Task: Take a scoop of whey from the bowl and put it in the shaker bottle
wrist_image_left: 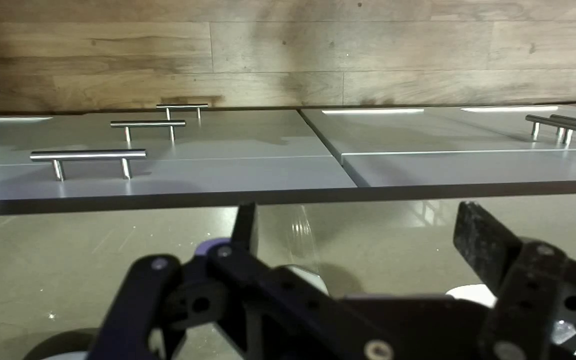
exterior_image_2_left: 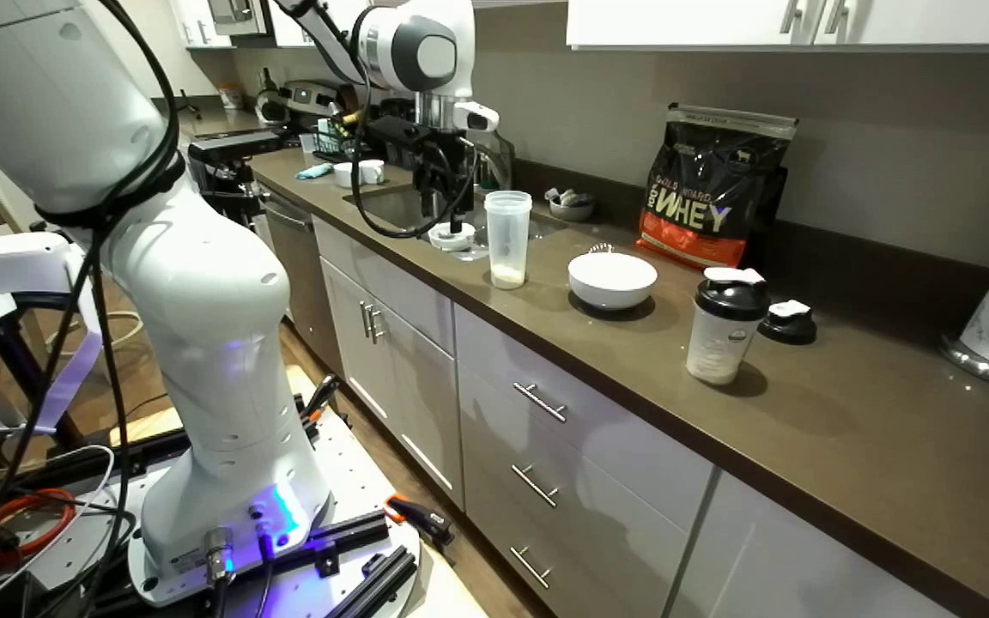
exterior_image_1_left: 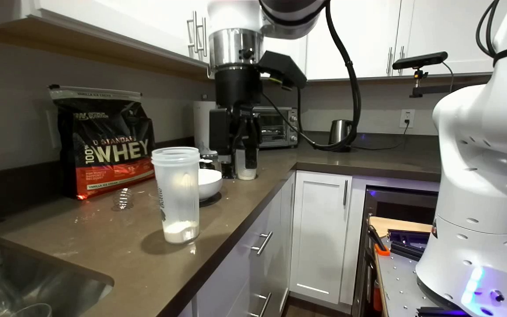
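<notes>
The shaker bottle (exterior_image_1_left: 176,193) stands upright and uncapped on the counter, with pale whey (exterior_image_1_left: 181,231) lying in its bottom. Just past it sits the white bowl (exterior_image_2_left: 613,279); I cannot tell powder from bowl inside it. My gripper (exterior_image_1_left: 238,169) points down, raised above counter height and apart from both: right of the bottle in one picture, left of it in an exterior view (exterior_image_2_left: 453,210). In the wrist view its jaws are wide apart with nothing between them, and a whitish smear marks one of the pads (wrist_image_left: 485,240). The scoop is hidden or out of view.
A smaller black-lidded shaker (exterior_image_2_left: 718,348) and a loose black lid (exterior_image_2_left: 791,326) stand beyond the bowl. The whey bag (exterior_image_1_left: 104,141) leans at the wall near a wire whisk ball (exterior_image_1_left: 123,200). A round white object (exterior_image_2_left: 452,236) lies by the sink (exterior_image_1_left: 60,264).
</notes>
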Controlling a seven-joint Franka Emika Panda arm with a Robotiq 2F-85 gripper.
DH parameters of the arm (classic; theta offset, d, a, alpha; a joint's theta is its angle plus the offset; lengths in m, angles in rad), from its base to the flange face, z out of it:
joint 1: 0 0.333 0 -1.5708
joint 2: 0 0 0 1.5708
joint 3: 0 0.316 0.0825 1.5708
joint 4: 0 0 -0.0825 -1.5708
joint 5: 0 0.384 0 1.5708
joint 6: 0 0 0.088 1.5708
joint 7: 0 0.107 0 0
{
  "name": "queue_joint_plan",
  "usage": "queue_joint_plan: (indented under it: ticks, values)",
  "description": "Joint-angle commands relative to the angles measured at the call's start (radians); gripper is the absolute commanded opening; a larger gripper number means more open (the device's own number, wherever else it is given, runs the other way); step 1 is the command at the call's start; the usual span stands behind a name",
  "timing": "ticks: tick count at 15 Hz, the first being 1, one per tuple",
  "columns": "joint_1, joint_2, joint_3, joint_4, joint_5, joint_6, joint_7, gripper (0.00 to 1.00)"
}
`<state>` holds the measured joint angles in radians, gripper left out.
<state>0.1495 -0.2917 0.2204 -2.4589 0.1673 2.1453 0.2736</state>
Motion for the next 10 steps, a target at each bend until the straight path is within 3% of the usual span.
queue_joint_plan:
  ticks: [1,10]
  values:
    - [-0.003,0.011,-0.010,0.011,-0.014,0.000,0.003,1.00]
    - [-0.084,0.092,-0.091,0.117,-0.161,0.017,-0.019,1.00]
